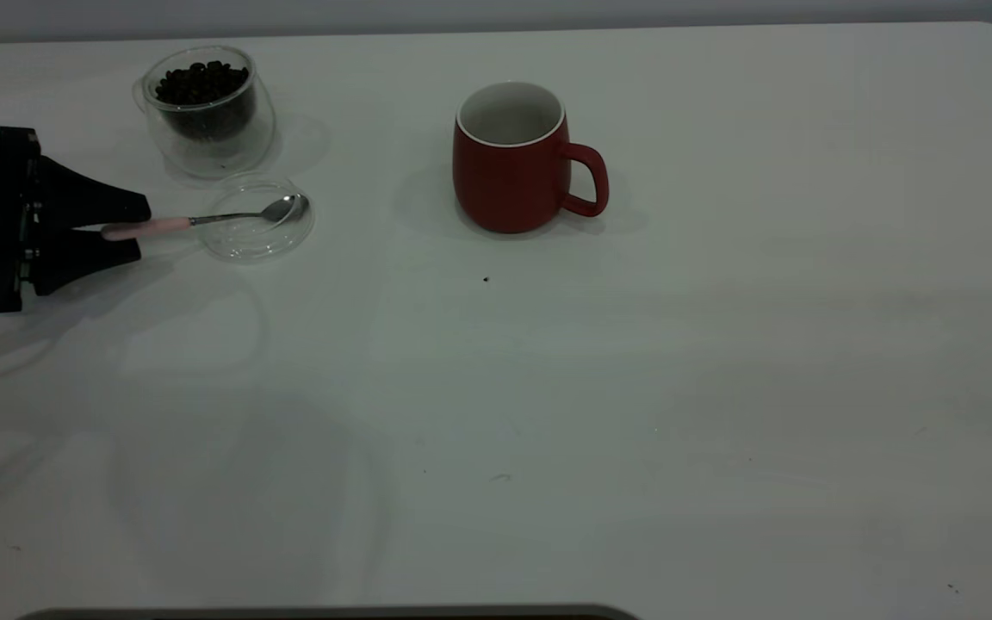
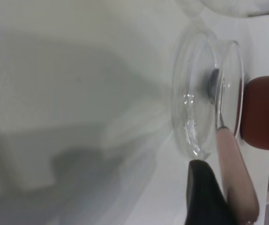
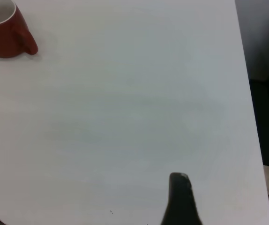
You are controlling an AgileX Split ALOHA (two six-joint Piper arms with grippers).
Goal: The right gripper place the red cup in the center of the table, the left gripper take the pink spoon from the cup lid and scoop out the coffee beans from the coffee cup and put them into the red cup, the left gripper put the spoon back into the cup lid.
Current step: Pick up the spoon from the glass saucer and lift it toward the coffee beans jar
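The red cup [image 1: 509, 172] stands upright near the middle of the table [image 1: 634, 387]; it also shows in the right wrist view [image 3: 3, 35]. The coffee cup [image 1: 212, 129] with coffee beans [image 1: 199, 83] stands at the far left. In front of it lies the cup lid [image 1: 242, 248], with the pink spoon [image 1: 203, 220] resting in it, handle pointing left. My left gripper [image 1: 143, 229] is open around the end of the pink handle [image 2: 233, 168]; one finger [image 2: 202, 192] touches it, the other stands apart. My right gripper [image 3: 83, 218] is open and empty over bare table to the right, outside the exterior view.
The table's right edge [image 3: 251, 117] lies close to the right gripper, with dark floor beyond it. A tiny dark speck [image 1: 486, 279] lies in front of the red cup. The lid [image 2: 190, 117] and red cup [image 2: 265, 112] line up in the left wrist view.
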